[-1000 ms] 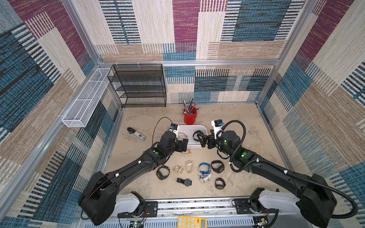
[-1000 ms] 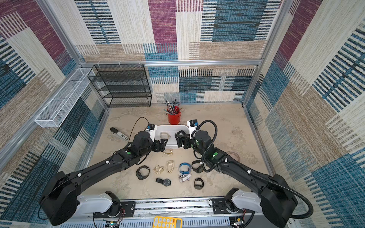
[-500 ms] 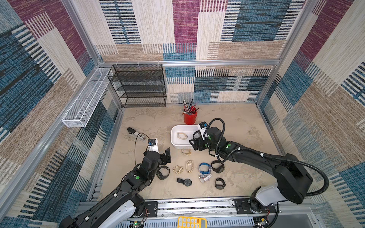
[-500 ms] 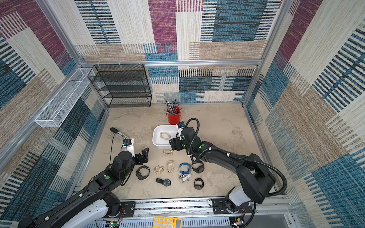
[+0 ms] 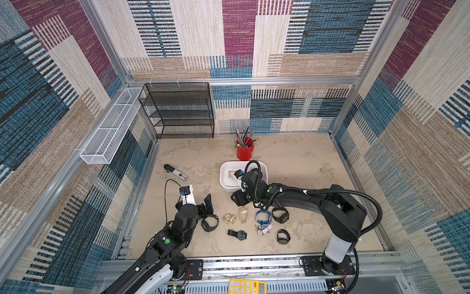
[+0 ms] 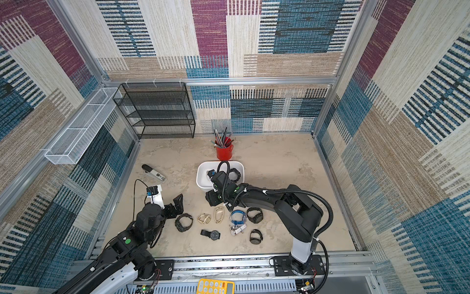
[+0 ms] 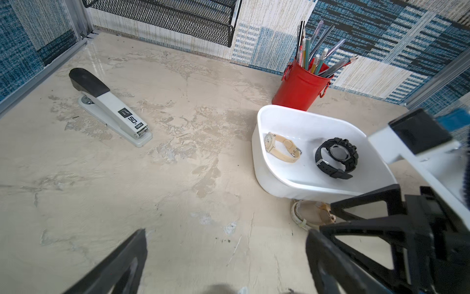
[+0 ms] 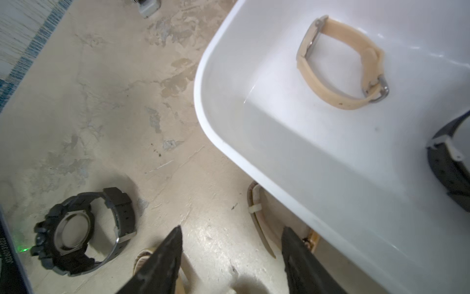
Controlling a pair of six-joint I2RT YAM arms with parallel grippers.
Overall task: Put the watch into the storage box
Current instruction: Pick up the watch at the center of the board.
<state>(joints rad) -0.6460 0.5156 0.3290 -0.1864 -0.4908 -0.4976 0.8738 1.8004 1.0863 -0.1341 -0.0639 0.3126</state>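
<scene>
The white storage box stands mid-table and holds a beige watch and a black watch. My right gripper hangs low at the box's near wall, open, with the strap of another beige watch between its fingers. That watch lies against that wall, just beside one fingertip. My left gripper is open and empty at the near left, next to a black watch on the table. Several more watches lie in a loose cluster near the front edge.
A red pen cup stands behind the box. A stapler lies to the left. A black mesh shelf is at the back wall, and a white wire basket is on the left wall. A yellow calculator sits beyond the front rail.
My left arm has pulled back from the box to the near left, jaws open. My right gripper swung from the box's right side to its near wall, and its jaws have narrowed.
</scene>
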